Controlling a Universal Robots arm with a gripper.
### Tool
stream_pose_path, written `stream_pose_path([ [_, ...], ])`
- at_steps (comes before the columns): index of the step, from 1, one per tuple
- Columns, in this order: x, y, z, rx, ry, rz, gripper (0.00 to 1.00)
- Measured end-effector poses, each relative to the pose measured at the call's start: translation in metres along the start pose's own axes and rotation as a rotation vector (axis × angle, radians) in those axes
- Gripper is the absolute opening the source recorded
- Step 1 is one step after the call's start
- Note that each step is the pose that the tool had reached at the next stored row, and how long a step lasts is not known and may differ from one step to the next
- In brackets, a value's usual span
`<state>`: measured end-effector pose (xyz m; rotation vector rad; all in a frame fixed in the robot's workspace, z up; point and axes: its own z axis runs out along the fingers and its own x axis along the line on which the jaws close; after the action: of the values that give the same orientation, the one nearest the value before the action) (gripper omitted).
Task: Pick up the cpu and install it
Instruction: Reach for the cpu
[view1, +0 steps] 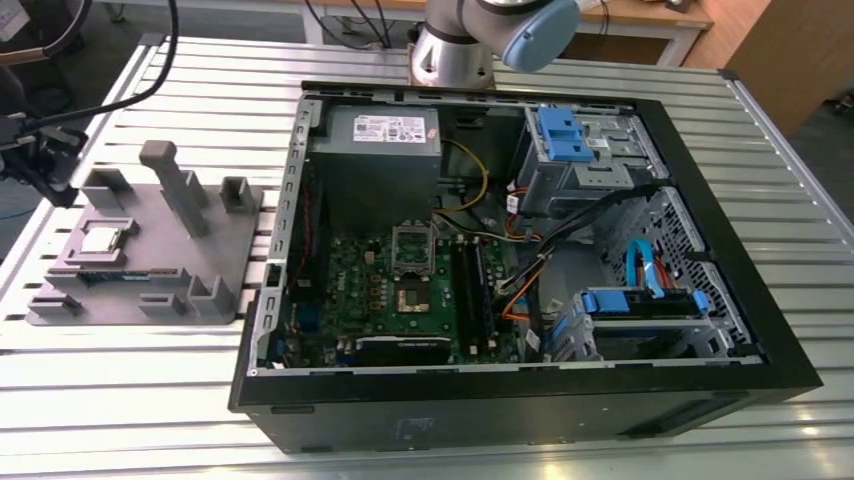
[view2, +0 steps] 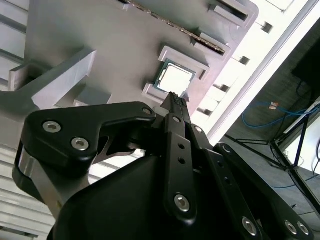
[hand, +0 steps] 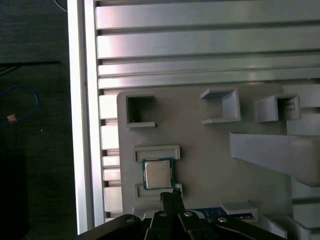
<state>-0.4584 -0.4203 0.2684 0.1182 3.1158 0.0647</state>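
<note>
I see a table (view1: 120, 400) of grooved metal strips. Past its side edge, in the first wrist view, there is a dark floor with a blue cable (hand: 22, 100). Behind its far edge is a wooden desk (view1: 641, 15).

An open computer case (view1: 534, 405) lies on the table and reaches nearly to the far edge. Inside it are a green board (view1: 400, 290), a grey power box (view1: 380, 135) and blue brackets (view1: 561, 135). Near the table's edge on the exterior view's left lies a grey plastic holder (view1: 227, 250) with pockets and posts. The cpu (view1: 104, 238) sits flat in one pocket of the holder, silver side up.

The arm's base (view1: 461, 45) stands at the far edge, behind the case. The gripper (view1: 56, 185) hangs over the holder. In the first wrist view the gripper (hand: 171, 197) has its fingers pressed together with nothing between them. The tips are still above the cpu (hand: 157, 174), clear of it.
</note>
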Motion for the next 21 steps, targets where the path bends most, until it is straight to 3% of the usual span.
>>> stream_pose_path([
  [15,0.0039,0.0002,0.0266,0.0002,0.003,0.0,0.11],
  [21,0.0043,0.0006,0.0279,0.0004,0.0032,0.0,0.11],
])
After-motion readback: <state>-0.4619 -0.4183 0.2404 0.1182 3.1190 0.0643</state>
